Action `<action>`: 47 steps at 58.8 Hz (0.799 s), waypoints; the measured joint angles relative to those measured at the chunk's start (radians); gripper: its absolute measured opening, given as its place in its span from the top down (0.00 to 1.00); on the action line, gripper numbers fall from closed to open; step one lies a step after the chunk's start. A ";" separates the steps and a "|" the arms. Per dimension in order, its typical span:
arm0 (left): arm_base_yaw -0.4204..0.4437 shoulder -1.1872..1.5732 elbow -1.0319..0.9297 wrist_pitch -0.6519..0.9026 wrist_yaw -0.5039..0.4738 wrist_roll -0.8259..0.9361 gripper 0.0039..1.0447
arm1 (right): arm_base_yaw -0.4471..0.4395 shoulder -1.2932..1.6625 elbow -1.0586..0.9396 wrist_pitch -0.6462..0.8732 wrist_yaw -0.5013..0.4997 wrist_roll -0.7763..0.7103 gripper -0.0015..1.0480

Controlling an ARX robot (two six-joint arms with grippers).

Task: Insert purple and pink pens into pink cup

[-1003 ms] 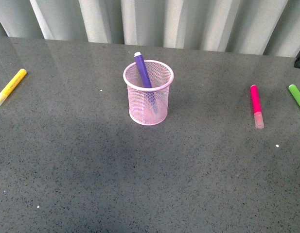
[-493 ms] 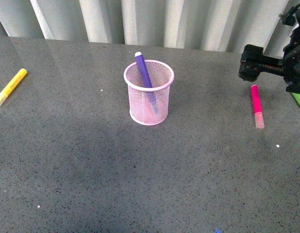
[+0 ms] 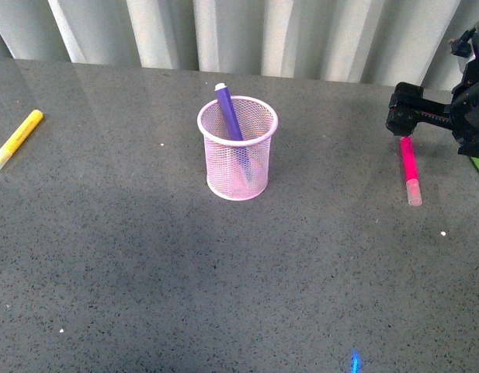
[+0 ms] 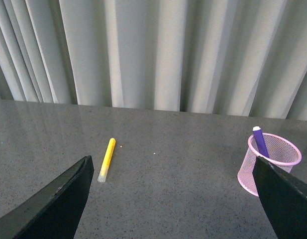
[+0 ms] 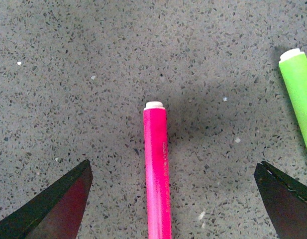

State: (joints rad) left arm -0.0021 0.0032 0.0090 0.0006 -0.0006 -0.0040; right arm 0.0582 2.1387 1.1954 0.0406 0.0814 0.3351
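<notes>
While hovering over the pink pen [image 3: 410, 167], flat at right beside the green marker [image 5: 297, 94], holds right gripper [image 5: 173, 167] wide open, empty, for the pick, with purple pen [image 3: 227, 115] leaning in central pink cup [image 3: 258, 167] and left gripper [image 4: 171, 164] open, idle.

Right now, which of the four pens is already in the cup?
The purple pen, leaning inside the pink cup; the yellow pen, pink pen and green pen lie flat on the table.

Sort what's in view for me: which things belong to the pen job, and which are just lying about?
Job: pink cup; purple pen, standing in it; pink pen, lying outside it.
Lying about: yellow marker; green marker.
</notes>
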 joint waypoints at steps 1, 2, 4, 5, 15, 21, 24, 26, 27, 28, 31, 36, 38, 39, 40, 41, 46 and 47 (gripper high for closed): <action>0.000 0.000 0.000 0.000 0.000 0.000 0.06 | -0.002 0.004 0.005 -0.001 -0.002 -0.002 0.07; 0.000 0.000 0.000 0.000 0.000 0.000 0.06 | -0.002 0.006 0.008 -0.003 -0.004 -0.003 0.07; 0.000 0.000 0.000 0.000 0.000 0.000 0.06 | -0.004 0.014 0.018 -0.008 -0.006 -0.007 0.07; 0.000 0.000 0.000 0.000 0.000 0.000 0.06 | -0.005 0.015 0.020 -0.008 -0.006 -0.007 0.07; 0.000 0.000 0.000 0.000 0.000 0.000 0.06 | -0.007 0.049 0.051 -0.018 -0.019 -0.014 0.07; 0.000 0.000 0.000 0.000 0.000 0.000 0.06 | -0.007 0.067 0.066 -0.024 -0.021 -0.017 0.07; 0.000 0.000 0.000 0.000 0.000 0.000 0.06 | -0.007 0.077 0.074 -0.026 -0.023 -0.017 0.07; 0.000 0.000 0.000 0.000 0.000 0.000 0.06 | -0.007 0.084 0.080 -0.029 -0.023 -0.017 0.07; 0.000 0.000 0.000 0.000 0.000 0.000 0.06 | -0.007 0.088 0.083 -0.030 -0.022 -0.017 0.07; 0.000 0.000 0.000 0.000 0.000 0.000 0.06 | -0.007 0.094 0.088 -0.033 -0.023 -0.017 0.07; 0.000 0.000 0.000 0.000 0.000 0.000 0.06 | -0.007 0.108 0.099 -0.039 -0.023 -0.018 0.07; 0.000 0.000 0.000 0.000 0.000 0.000 0.06 | -0.007 0.130 0.118 -0.052 -0.016 -0.027 0.07; 0.000 0.000 0.000 0.000 0.000 0.000 0.06 | -0.007 0.136 0.129 -0.064 -0.014 -0.032 0.07; 0.000 0.000 0.000 0.000 0.000 0.000 0.06 | -0.006 0.138 0.137 -0.071 -0.014 -0.032 0.07; 0.000 0.000 0.000 0.000 0.000 0.000 0.06 | -0.006 0.140 0.140 -0.072 -0.014 -0.033 0.07; 0.000 0.000 0.000 0.000 0.000 0.000 0.06 | -0.006 0.142 0.142 -0.073 -0.016 -0.037 0.07; 0.000 0.000 0.000 0.000 0.000 0.000 0.06 | -0.004 0.153 0.162 -0.096 -0.012 -0.044 0.07; 0.000 0.000 0.000 0.000 0.000 0.000 0.06 | -0.003 0.154 0.166 -0.101 -0.012 -0.044 0.07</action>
State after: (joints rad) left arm -0.0021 0.0032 0.0090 0.0006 -0.0006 -0.0040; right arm 0.0551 2.2932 1.3609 -0.0601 0.0692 0.2913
